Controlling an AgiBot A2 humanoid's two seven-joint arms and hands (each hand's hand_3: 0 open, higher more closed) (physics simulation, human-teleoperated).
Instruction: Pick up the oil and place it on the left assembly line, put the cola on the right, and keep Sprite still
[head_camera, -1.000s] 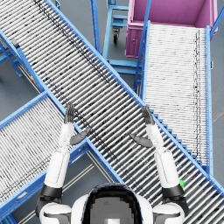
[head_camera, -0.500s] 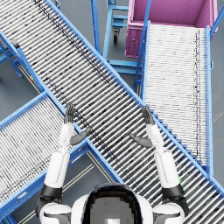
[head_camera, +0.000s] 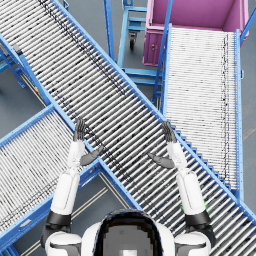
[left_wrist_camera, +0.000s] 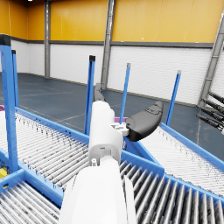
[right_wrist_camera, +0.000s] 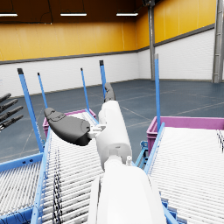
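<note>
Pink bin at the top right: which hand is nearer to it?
Right. The right hand hovers over the middle conveyor near its right edge, beside the roller lane leading to the pink bin; the left hand is at that conveyor's opposite edge, farther away.

3 blue-framed roller lines stand on a grey floor (head_camera: 15, 112): diagonal line (head_camera: 100, 95), left line (head_camera: 30, 165), right line (head_camera: 200, 95).
</note>
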